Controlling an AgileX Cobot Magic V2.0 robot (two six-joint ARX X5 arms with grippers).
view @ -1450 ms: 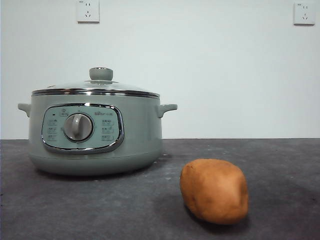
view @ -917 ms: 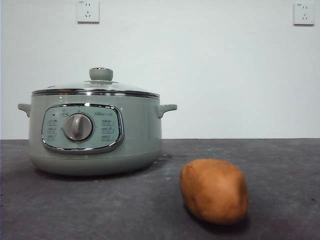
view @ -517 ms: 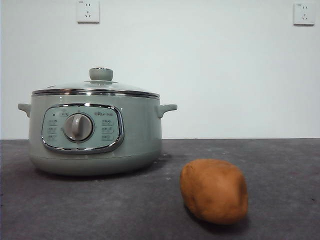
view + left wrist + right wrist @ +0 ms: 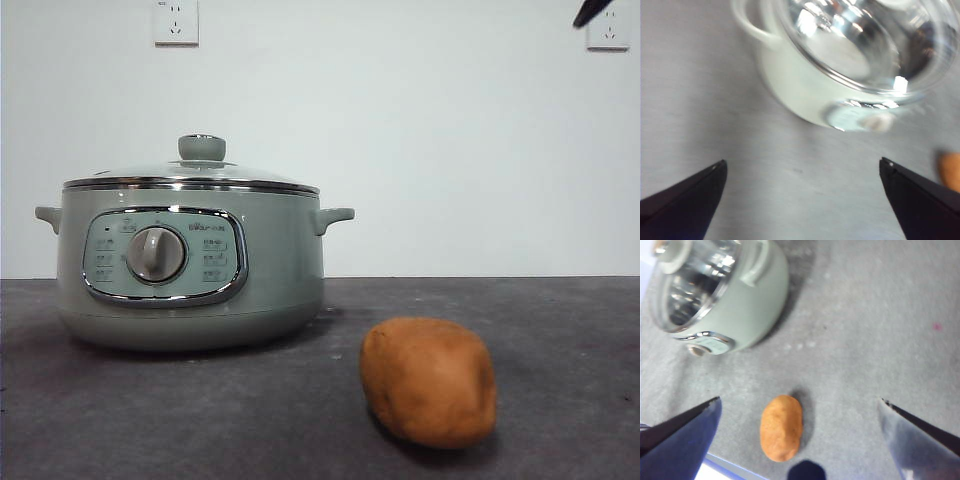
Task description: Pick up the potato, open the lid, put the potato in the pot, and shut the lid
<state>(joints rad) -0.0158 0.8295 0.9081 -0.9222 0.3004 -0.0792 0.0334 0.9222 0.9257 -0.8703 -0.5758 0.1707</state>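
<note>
The orange-brown potato (image 4: 428,380) lies on the dark table in front of and to the right of the sage-green pot (image 4: 190,265). The glass lid (image 4: 192,177) with its green knob (image 4: 202,148) sits shut on the pot. My right gripper (image 4: 799,412) is open high above the table, with the potato (image 4: 781,427) between its jaws in the right wrist view and the pot (image 4: 722,295) beyond. A black tip (image 4: 590,12) shows at the front view's top right corner. My left gripper (image 4: 802,172) is open above the table near the pot (image 4: 840,65); the potato's edge (image 4: 951,170) shows there.
The grey table top (image 4: 300,400) stretches around pot and potato. A white wall with two sockets (image 4: 176,22) (image 4: 608,28) stands behind.
A black arm tip has come into the front view's top right corner. Pot, lid and potato have not moved.
</note>
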